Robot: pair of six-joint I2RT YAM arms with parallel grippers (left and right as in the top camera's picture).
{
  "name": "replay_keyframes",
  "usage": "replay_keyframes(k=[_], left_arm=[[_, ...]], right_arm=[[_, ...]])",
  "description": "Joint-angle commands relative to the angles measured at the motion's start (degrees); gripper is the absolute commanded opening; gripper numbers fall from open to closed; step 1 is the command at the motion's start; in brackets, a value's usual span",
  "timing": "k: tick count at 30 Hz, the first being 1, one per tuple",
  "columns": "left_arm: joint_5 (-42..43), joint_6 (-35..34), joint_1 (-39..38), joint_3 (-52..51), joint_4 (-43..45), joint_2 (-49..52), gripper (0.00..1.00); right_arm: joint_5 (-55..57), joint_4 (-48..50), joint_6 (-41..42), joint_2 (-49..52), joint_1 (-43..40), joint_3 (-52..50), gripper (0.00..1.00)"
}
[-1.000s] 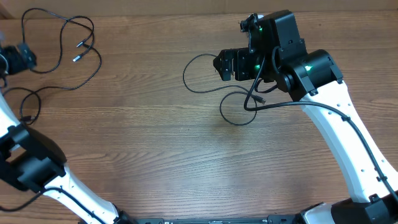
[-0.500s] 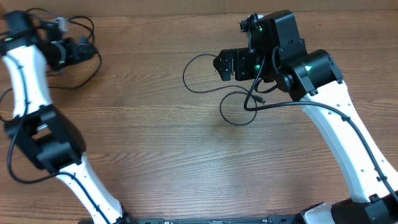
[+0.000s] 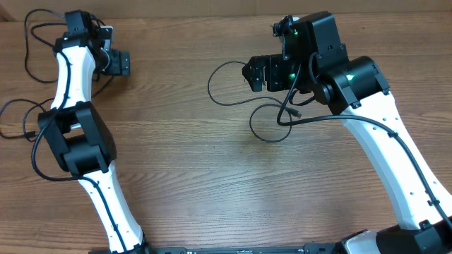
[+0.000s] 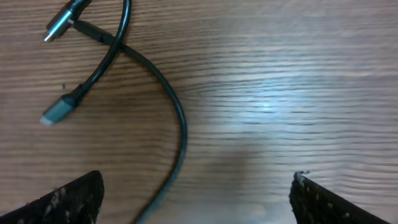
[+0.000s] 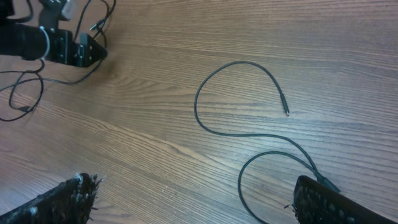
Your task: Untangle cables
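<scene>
Left gripper is wide open with nothing in it. Only its two fingertips show, cropped at the bottom corners of the wrist view. One cable strand lies on the table and curves down between the fingers. It seems to touch neither, and its lower end runs out of frame. There are two plugs upper left: the silver plug is near the top edge and the grey plug is blurred. The strands cross near the top.

Overhead, the left cable bunch is in the far left corner, mostly hidden behind the left arm. Can't tell if it's knotted. More of it trails down by the left edge.

Right gripper is also wide open and empty, with the right fingertips cropped the same way. The right cable is a single strand in an open loop, its thin tip loose on the wood. Its second loop runs to the right finger and that end's plug shows beside it. Overhead, the arm's own thicker cord overlaps it, so the two are hard to separate there.
</scene>
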Motion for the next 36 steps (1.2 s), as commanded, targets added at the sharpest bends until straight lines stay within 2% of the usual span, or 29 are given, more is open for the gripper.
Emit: replay_keyframes(k=[1,5,8,12,16,21,23,26,29,33,36], left_arm=[[-0.11,4.20,0.85,-0.20,0.26,1.86,0.92],[5.03,4.50,2.19,-0.20,0.46,3.48,0.92],[5.38,4.96,3.04,-0.20,1.11,4.33,0.91],[5.38,8.94,4.04,-0.22,1.11,5.03,0.88],[5.51,8.94,4.76,-0.22,1.20,5.53,0.73],[6.49,8.96,5.03,-1.31,1.16,5.68,0.73],[6.45,8.98,5.03,-2.14,1.25,5.68,0.69],[6.47,8.96,5.03,-3.13,0.68,5.68,0.54],[6.45,8.92,5.03,-3.30,-1.42,5.68,0.48],[4.24,8.92,5.07,-3.30,-4.85,5.68,0.06],[4.37,8.92,5.09,-3.28,-8.26,5.68,0.04]], right_arm=[[0.31,0.15,0.00,0.04,-0.17,0.24,1.00],[0.31,0.15,0.00,0.04,-0.17,0.24,1.00],[0.31,0.15,0.00,0.04,-0.17,0.24,1.00],[0.31,0.15,0.00,0.04,-0.17,0.24,1.00],[0.31,0.15,0.00,0.04,-0.17,0.24,1.00],[0.31,0.15,0.00,0.04,-0.17,0.24,1.00],[0.31,0.15,0.00,0.04,-0.17,0.24,1.00],[0.31,0.15,0.00,0.04,-0.17,0.24,1.00],[0.31,0.15,0.00,0.04,-0.17,0.24,1.00],[0.31,0.15,0.00,0.04,-0.17,0.24,1.00],[0.31,0.15,0.00,0.04,-0.17,0.24,1.00]])
